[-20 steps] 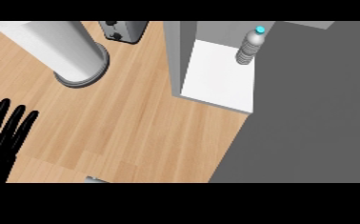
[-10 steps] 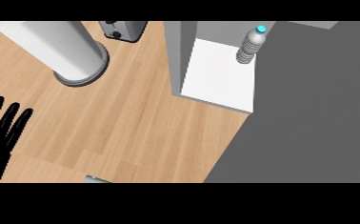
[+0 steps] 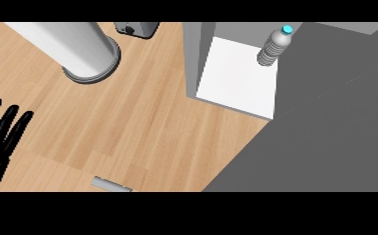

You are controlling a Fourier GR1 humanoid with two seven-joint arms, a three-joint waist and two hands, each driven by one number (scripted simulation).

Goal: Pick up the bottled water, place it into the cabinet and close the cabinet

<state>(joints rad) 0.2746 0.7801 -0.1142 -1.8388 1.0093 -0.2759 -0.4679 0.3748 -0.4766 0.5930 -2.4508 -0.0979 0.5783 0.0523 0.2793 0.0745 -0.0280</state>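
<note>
The water bottle [image 3: 272, 49], clear with a blue cap, stands upright on the white floor of the cabinet [image 3: 236, 79] at the upper right, close to its right side. A large dark grey panel [image 3: 317, 129], apparently the cabinet door, covers the right and lower right of the view. My left hand [image 3: 12, 129] shows at the left edge, open with straight fingers pointing up, resting far from the bottle. My right hand is not in view.
A tall white cylinder on a grey base [image 3: 81, 49] stands at the upper left of the wooden counter [image 3: 140, 124]. A dark grey appliance [image 3: 136, 28] sits at the top edge. A small grey object [image 3: 111, 184] lies at the bottom edge.
The left hand has slid slightly further out of view at the left edge. The bottle and cabinet have not moved.
</note>
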